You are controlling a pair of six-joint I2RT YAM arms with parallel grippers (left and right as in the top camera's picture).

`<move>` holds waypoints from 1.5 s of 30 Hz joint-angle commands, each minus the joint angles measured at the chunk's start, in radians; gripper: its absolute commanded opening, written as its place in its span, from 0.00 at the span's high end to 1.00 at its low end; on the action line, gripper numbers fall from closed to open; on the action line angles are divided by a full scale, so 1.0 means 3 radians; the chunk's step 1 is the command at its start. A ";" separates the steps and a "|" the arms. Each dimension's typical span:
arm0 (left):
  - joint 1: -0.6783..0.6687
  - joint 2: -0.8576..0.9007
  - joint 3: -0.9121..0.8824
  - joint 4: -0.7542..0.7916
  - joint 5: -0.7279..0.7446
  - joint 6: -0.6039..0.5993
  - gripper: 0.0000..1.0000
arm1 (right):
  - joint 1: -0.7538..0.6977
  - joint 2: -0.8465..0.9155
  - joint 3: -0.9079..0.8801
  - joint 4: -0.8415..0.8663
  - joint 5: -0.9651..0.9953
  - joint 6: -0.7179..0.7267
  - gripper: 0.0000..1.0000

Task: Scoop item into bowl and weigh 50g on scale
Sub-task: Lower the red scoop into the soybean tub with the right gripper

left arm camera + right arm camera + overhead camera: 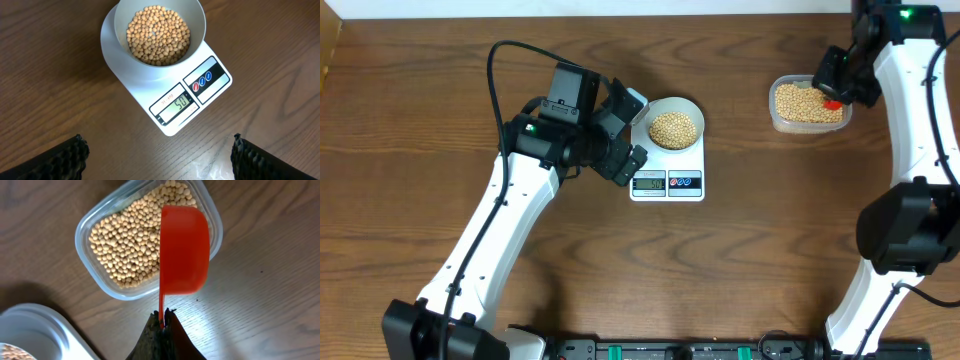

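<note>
The white bowl [674, 127] [159, 35], partly filled with tan beans [158, 35], stands on the flat white scale [667, 183] [186, 102], whose display reads 50. My left gripper [628, 133] [159, 152] is open just left of the scale, with only bare wood between its fingers. At the back right a clear plastic tub [808, 105] [145, 237] holds more beans [130, 240]. My right gripper [834, 88] [163, 320] is shut on the thin handle of a red scoop [183, 247]. The scoop is held on edge over the tub's right side.
The wooden table [770, 230] reaches to a pale wall strip at the back. The tub sits near the back right edge, close under my right arm. A corner of the scale and bowl [30, 335] shows at the lower left of the right wrist view.
</note>
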 commanded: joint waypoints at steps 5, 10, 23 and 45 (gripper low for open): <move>0.0005 0.0038 -0.0027 0.0005 0.0052 -0.0018 0.07 | -0.0031 -0.0011 -0.0066 0.0158 -0.0141 0.0562 0.99; 0.0005 0.0038 -0.0027 0.0004 0.0052 -0.0018 0.07 | -0.0024 -0.0011 -0.0251 0.0357 -0.0290 0.0834 0.99; 0.0005 0.0038 -0.0027 0.0004 0.0052 -0.0018 0.07 | 0.0025 -0.0011 -0.0553 0.1011 -0.0357 0.1101 0.99; 0.0005 0.0038 -0.0027 0.0004 0.0052 -0.0018 0.07 | 0.0197 -0.0010 -0.0593 0.0933 0.0102 0.1217 0.99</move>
